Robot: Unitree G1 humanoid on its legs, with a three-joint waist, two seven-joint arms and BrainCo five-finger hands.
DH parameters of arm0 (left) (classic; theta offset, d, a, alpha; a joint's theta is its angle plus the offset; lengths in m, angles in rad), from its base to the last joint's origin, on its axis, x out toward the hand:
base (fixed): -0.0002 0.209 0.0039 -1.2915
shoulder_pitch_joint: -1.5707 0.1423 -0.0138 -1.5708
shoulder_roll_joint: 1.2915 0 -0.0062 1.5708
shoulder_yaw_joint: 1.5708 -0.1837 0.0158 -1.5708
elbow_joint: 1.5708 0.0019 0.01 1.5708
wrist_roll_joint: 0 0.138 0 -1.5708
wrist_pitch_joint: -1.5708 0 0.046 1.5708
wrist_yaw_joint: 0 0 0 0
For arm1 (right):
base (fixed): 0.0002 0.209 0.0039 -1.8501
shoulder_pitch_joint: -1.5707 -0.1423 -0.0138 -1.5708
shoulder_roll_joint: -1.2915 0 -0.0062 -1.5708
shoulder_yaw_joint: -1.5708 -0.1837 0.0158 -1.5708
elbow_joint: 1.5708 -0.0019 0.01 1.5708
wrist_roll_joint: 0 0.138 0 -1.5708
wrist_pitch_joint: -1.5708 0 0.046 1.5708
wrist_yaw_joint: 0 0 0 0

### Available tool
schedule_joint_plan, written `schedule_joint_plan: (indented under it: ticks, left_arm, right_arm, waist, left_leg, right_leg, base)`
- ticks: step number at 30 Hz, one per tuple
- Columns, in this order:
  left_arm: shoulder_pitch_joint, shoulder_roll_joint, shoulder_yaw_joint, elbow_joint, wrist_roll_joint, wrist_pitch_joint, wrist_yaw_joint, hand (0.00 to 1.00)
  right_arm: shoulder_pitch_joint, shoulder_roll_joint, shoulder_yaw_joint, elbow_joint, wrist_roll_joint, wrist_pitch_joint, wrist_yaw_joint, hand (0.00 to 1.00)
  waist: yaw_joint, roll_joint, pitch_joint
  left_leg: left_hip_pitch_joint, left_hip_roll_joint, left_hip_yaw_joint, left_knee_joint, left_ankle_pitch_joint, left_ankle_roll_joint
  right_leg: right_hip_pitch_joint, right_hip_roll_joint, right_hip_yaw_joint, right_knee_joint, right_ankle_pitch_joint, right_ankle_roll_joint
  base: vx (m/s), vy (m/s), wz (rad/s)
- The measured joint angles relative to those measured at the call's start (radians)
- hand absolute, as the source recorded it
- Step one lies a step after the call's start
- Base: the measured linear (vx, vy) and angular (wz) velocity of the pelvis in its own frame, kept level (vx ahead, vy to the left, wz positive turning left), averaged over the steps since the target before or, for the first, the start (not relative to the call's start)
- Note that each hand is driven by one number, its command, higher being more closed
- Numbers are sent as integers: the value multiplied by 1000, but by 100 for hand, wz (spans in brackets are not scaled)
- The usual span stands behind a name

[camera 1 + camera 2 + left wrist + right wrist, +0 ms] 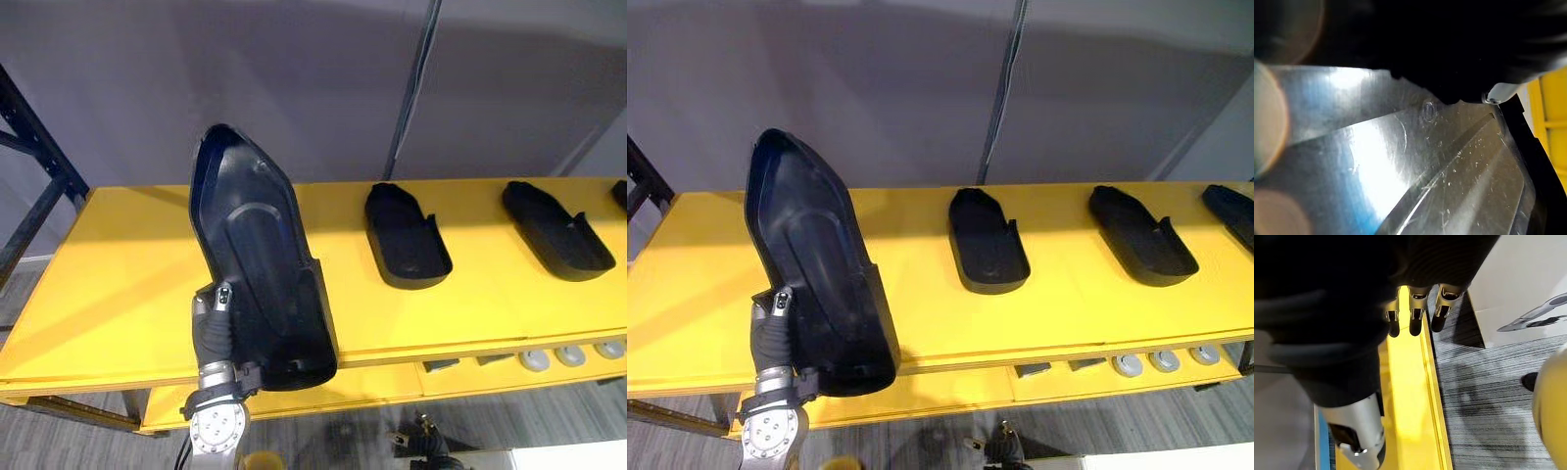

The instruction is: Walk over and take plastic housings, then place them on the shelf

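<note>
Aloft, housing point(257, 255) in left robot hand point(214, 328)

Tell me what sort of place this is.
Probably a factory or warehouse storage area. A yellow shelf sits on a dark metal frame, black housings lie in a row on it, and the left hand holds another housing up in front of it.
</note>
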Motion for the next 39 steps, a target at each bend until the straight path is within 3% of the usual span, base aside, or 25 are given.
schedule_joint_plan:
  ticks: [1, 2, 3, 4, 5, 6, 8, 12, 13, 14, 15, 16, 17, 19, 26, 33, 39]
  left_arm:
    - [-6, 1, -20, 17, -7, -2, 1, 100]
    - [-16, 4, -60, 46, -16, -4, 1, 100]
    - [-23, 5, -67, 60, -15, -5, -1, 100]
    - [-38, 12, -69, 76, -15, -6, -4, 100]
    - [-62, 21, -57, 109, -18, -3, -3, 100]
    - [-79, 36, -56, 147, -37, 2, 1, 100]
    - [-88, 61, -62, 172, -37, 7, 0, 100]
    - [-106, 76, -80, 163, -41, 8, -4, 100]
    - [-103, 62, -99, 152, -37, 11, -11, 100]
    - [-104, 51, -106, 145, -34, 9, -17, 100]
    - [-120, 41, -106, 147, -33, 8, -22, 100]
    - [-122, 32, -105, 147, -32, 8, -22, 100]
    - [-121, 25, -106, 148, -32, 9, -21, 100]
    - [-119, 2, -105, 148, -24, 16, -22, 100]
    - [-112, 5, -98, 138, 8, 29, -44, 100]
    - [-106, 11, -97, 139, 8, 35, -55, 100]
    - [-118, 29, -94, 184, 10, 48, -46, 100]
  right_arm:
    - [-3, -16, 0, 18, -10, 0, 0, 0]
    - [1, -42, -1, 60, -12, 1, 0, 0]
    - [-6, -45, -13, 80, -7, 3, 0, 0]
    - [-17, -34, -20, 99, -10, 5, -1, 0]
    - [-30, -8, -19, 115, -10, 8, 1, 0]
    - [-35, 20, -17, 128, -10, 8, 5, 0]
    - [-46, 31, -18, 127, -13, 7, 5, 0]
    - [-45, 46, 19, 90, -12, 8, 5, 0]
    - [-32, 46, 17, 63, -8, 7, 5, 0]
    - [-30, 46, 16, 61, -8, 7, 7, 0]
    - [-29, 56, 17, 52, -2, 6, 9, 0]
    - [-18, 57, 17, 44, 5, 6, 8, 0]
    - [-10, 52, 16, 40, 10, 6, 6, 0]
    - [-2, 32, 10, 44, 14, 6, 6, 0]
    - [-1, 51, -21, 37, 27, 7, 4, 0]
    - [17, 59, -21, 39, 27, 7, 5, 0]
    - [24, 53, -20, 81, 17, 7, 5, 0]
  waist:
    - [-18, 20, -16]
    - [-40, 69, -45]
    - [-45, 77, -55]
    - [-54, 64, -57]
    - [-58, 31, -44]
    - [-59, 27, -42]
    - [-57, 20, -36]
    - [-25, 4, -30]
    - [-27, 8, -31]
    - [-26, 21, -29]
    - [-27, 9, -26]
    - [-29, -9, -31]
    - [-29, -15, -33]
    - [-30, -1, -34]
    - [-24, -5, -34]
    - [-21, -2, -56]
    - [-25, 0, -90]
  left_leg:
    - [6, 31, -4, -50, 12, 11]
    - [17, 50, -20, -153, 85, 7]
    - [19, 38, -25, -182, 61, -101]
    - [12, 12, -27, -189, 68, -146]
    - [3, -30, -37, -184, 71, -130]
    - [-14, -46, -52, -170, 61, -112]
    - [-28, -62, -71, -136, 43, -83]
    - [-33, -74, -30, -49, 4, -50]
    - [0, -91, -12, -89, 1, -36]
    - [20, -94, -7, -124, -9, -33]
    - [29, -101, -13, -136, 0, -26]
    - [40, -127, -20, -150, 8, -20]
    - [41, -149, -24, -152, 8, -19]
    - [19, -192, -48, -142, 12, -18]
    - [34, -153, -74, -155, 34, -40]
    - [77, -140, -38, -276, 101, -27]
    - [110, -157, 13, -363, 153, -19]
  right_leg:
    - [0, -24, -17, -16, 9, 47]
    - [3, -36, -44, -45, 31, 101]
    - [3, -45, -52, -58, 43, 122]
    - [8, -71, -57, -74, 60, 132]
    - [19, -102, -65, -99, 108, 128]
    - [23, -110, -88, -115, 181, 129]
    - [20, -122, -96, -105, 251, 123]
    - [-19, -144, -5, 0, 303, 59]
    - [-38, -146, 58, 42, 290, 61]
    - [-66, -130, 100, 101, 243, 86]
    - [-108, -41, 225, 221, 78, 126]
    - [-123, 42, 280, 264, -9, 107]
    - [-122, 51, 265, 258, -48, 63]
    - [-70, 28, 282, 166, -90, 57]
    - [4, 70, 271, 80, -77, 41]
    - [-2, 91, 308, 1, 43, 41]
    - [-18, 78, 356, -54, 88, 41]
  base:
    - [-18, 528, 55]
    - [30, 592, 56]
    - [97, 572, 49]
    - [115, 466, 36]
    - [107, 501, 43]
    - [88, 444, 43]
    - [61, 349, 30]
    - [13, 247, -5]
    - [-24, 215, -11]
    - [-44, 146, 3]
    - [-73, 20, 17]
    - [-75, -47, 29]
    - [-47, -63, 28]
    - [-4, -20, 37]
    - [-30, -58, 12]
    - [-42, 42, -14]
    - [-96, 46, -23]
